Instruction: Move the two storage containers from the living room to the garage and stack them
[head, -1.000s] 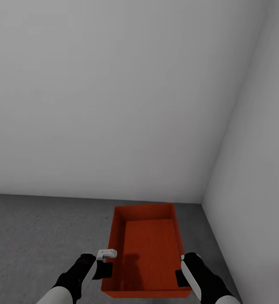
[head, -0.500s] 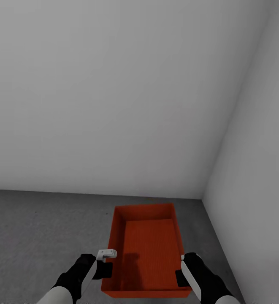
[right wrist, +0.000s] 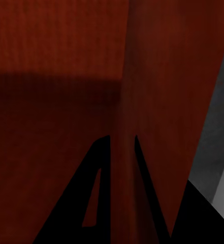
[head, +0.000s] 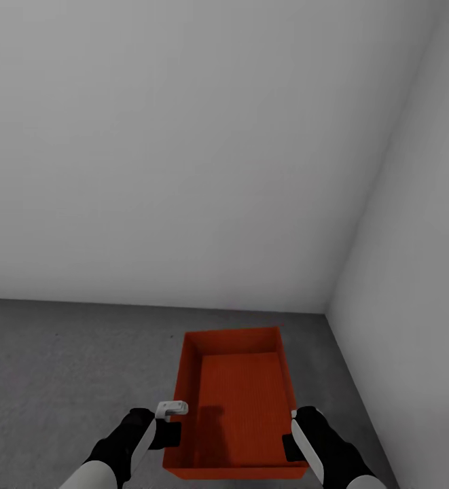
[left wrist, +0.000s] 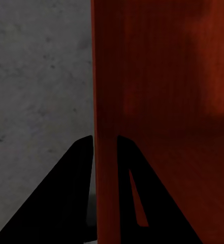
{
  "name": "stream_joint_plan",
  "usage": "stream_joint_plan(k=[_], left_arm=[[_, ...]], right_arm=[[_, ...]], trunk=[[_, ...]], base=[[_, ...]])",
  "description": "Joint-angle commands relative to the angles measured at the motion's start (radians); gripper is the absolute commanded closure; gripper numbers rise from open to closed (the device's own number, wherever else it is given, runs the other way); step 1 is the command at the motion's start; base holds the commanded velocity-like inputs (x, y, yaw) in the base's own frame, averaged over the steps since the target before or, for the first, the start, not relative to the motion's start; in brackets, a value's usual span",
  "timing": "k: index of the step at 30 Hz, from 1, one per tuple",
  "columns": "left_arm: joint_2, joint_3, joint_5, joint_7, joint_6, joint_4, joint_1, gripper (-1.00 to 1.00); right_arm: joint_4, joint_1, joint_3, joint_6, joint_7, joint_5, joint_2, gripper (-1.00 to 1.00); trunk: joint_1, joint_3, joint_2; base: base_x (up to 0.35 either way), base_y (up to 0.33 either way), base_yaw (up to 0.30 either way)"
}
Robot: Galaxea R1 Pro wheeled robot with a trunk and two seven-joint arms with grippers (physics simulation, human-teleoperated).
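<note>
container (head: 234, 401) wall between left pincer (left wrist: 104, 147) fingers

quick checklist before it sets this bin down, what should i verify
1. Left gripper pinching the storage container's left wall, one finger on each side: ok.
2. Right gripper pinching the right wall the same way: ok.
3. Container held level between both arms: ok, rim looks even in the head view.
4. Surface below is the grey concrete floor: ok.
5. Room between container and the right-hand wall: ok, a strip of floor shows between them.
6. Height of the container's base above the floor: cannot tell.
</note>
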Motion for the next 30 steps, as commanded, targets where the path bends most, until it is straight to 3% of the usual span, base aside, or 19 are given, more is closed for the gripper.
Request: stream_joint_plan(k=[1, 21, 30], left_arm=[[-0.002, -0.002, 0.012, -0.002, 0.006, -0.001, 0.0, 1.0], [-0.002, -0.003, 0.012, -0.002, 0.006, -0.001, 0.0, 1.0], [-0.002, -0.002, 0.012, -0.002, 0.006, -0.001, 0.0, 1.0]], right_arm=[[-0.002, -0.001, 0.002, -0.009, -0.004, -0.064, 0.015, 1.0], [-0.002, -0.001, 0.002, -0.008, -0.004, -0.064, 0.015, 1.0], [-0.002, -0.001, 0.002, -0.009, -0.004, -0.064, 0.015, 1.0]], trunk=[[0.004, -0.004, -0.008], [0.081, -0.071, -0.148], [0.081, -0.085, -0.148]], base=[[0.0, 0.0, 0.0], [0.0, 0.0, 0.0], [0.0, 0.0, 0.0]])
